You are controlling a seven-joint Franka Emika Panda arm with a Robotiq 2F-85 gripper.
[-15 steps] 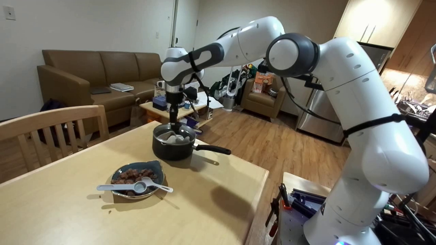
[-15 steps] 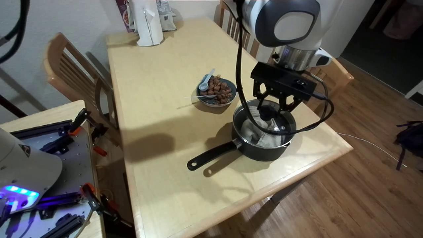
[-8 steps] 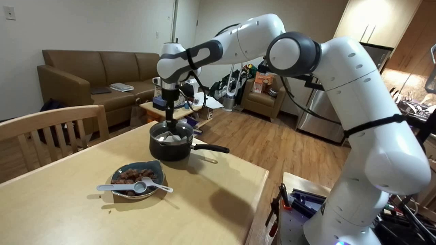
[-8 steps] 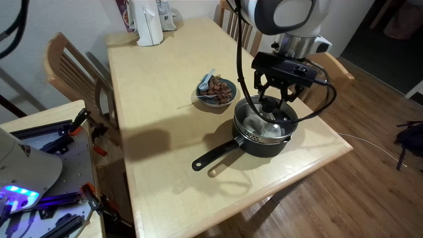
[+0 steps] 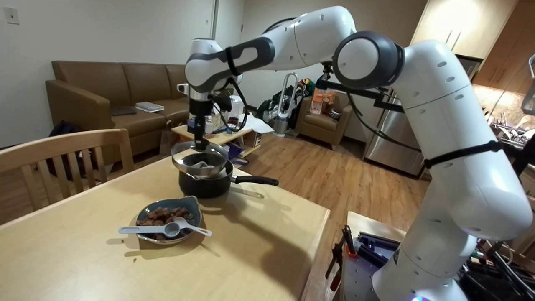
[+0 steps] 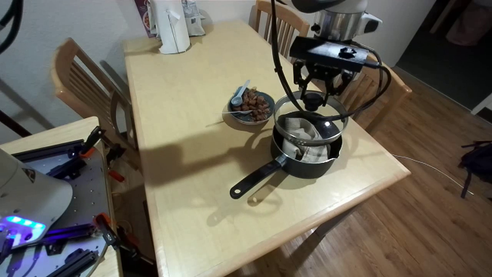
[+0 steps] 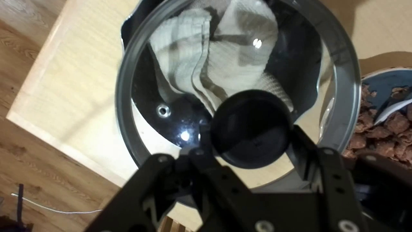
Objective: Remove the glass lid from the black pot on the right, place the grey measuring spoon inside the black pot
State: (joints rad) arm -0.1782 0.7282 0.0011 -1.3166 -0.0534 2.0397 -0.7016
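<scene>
My gripper (image 6: 313, 100) is shut on the dark knob of the glass lid (image 6: 307, 142), one finger on each side of it, also in the wrist view (image 7: 251, 132). The lid hangs above the black pot (image 6: 307, 170), apart from it and offset toward the bowl side. The pot stands upright on the table in both exterior views (image 5: 205, 189), its long handle (image 6: 255, 179) pointing toward my base side. A folded pale cloth (image 7: 241, 61) lies in the pot. The grey measuring spoon (image 5: 146, 230) rests across a dish, its handle over the rim; it also shows here (image 6: 240, 96).
A blue shallow dish (image 5: 190, 203) with brown chunks stands beside the pot; a white spoon (image 5: 195, 228) also lies on it. A paper towel roll (image 6: 173, 30) stands at the table's far end. A wooden chair (image 5: 62, 146) is at the table's side. The gripper's cable (image 6: 280, 73) hangs in front of the lid.
The gripper has risen with the lid, lifting it from the pot into the air. The pot has shifted slightly on the table. The dish and spoons have not moved.
</scene>
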